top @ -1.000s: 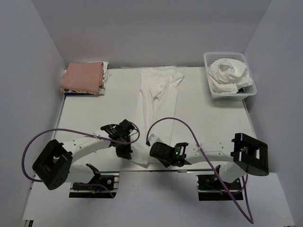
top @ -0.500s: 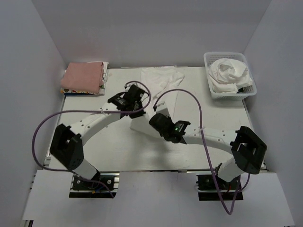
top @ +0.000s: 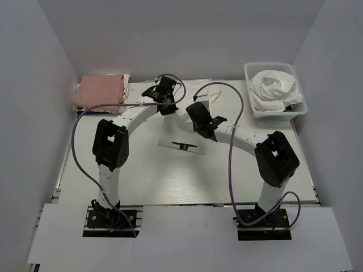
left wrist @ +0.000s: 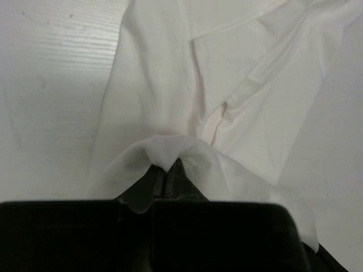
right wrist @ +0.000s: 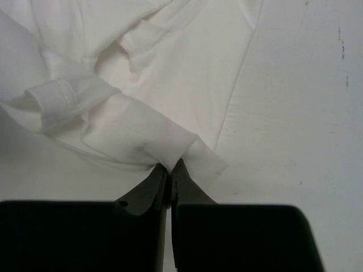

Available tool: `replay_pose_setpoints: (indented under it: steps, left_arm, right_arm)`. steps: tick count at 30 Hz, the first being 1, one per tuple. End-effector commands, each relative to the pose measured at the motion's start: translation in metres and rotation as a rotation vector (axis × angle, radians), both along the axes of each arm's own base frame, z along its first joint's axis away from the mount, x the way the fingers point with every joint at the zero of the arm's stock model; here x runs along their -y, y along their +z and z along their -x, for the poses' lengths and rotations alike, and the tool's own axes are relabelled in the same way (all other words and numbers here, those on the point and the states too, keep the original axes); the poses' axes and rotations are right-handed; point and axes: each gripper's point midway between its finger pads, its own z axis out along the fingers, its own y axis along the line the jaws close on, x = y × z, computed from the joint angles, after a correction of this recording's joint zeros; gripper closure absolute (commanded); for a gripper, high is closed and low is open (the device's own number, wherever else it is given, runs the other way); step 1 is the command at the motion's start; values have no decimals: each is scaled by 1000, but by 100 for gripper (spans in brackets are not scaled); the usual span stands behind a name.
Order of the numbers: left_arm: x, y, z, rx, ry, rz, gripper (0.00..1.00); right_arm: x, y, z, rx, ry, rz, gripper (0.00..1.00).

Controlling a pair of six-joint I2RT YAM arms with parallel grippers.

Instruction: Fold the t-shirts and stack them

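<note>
Both arms reach to the far side of the worktop (top: 113,164) and are close to each other near the middle of its back edge. A white t-shirt (top: 211,95) is there, mostly lying on the worktop with some wrinkles, and both arms hold it. The left jaws are together, clamped on a small fold of the t-shirt (left wrist: 170,85). In the left wrist view the cloth makes a little peak over the tips, and the rest spreads away on the worktop with a seam visible. The right jaws are also together, clamped on an edge of the same t-shirt (right wrist: 159,73). A rolled sleeve hem (right wrist: 57,105) lies at the left of that view. In the top view the left jaws are a bit farther back than the right jaws, and the cloth runs between them. At the far right corner stands a white basket (top: 281,115) with a heap of crumpled white cloth (top: 275,85) inside. At the far left corner lies a pile of folded pink cloth (top: 102,89), well apart from the t-shirt.
</note>
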Motion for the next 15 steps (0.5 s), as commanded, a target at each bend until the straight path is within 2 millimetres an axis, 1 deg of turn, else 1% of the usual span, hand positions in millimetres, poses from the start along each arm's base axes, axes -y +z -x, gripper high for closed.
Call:
replay_pose_setpoints:
  steps: [1, 2, 3, 5, 6, 7, 8, 9, 10, 11, 12, 13, 14, 15]
  left_arm:
    - [12, 19, -23, 58, -75, 42, 100]
    - [16, 19, -25, 50, -84, 50, 100]
    - [17, 8, -28, 37, -93, 35, 100]
    - [16, 6, -34, 36, -89, 42, 100]
    - [16, -2, -34, 23, -88, 36, 100]
    - [12, 3, -39, 34, -79, 41, 100]
    - [13, -3, -41, 30, -79, 39, 100]
    - [8, 1, -46, 44, -62, 35, 100]
    - [10, -3, -51, 43, -62, 34, 92]
    - [6, -5, -54, 32, -53, 29, 73]
    - [5, -4, -58, 29, -61, 34, 31]
    - [9, 10, -66, 58, -61, 46, 8]
    - [9, 6, -68, 51, -79, 26, 0]
    - [4, 17, -72, 60, -69, 29, 0]
  right_arm:
    - [-5, 10, -24, 17, -4, -51, 100]
    - [-5, 7, -26, 9, -1, -52, 100]
    - [0, 6, -31, 4, -8, -54, 100]
    - [-5, -3, -34, -25, 10, -65, 100]
    - [-1, -7, -37, -40, 11, -64, 100]
    - [-1, -9, -39, -48, 15, -63, 100]
    - [-1, -17, -45, -58, 18, -53, 100]
    - [1, -15, -52, -41, 16, -52, 100]
    - [1, -28, -57, -59, 22, -31, 98]
    - [2, -23, -67, -48, 15, -39, 87]
    - [7, -24, -74, -50, -3, -35, 75]
    - [9, -24, -76, -80, -19, -22, 63]
    - [10, -21, -83, -75, -32, -18, 43]
    - [10, -15, -83, -66, -34, -19, 36]
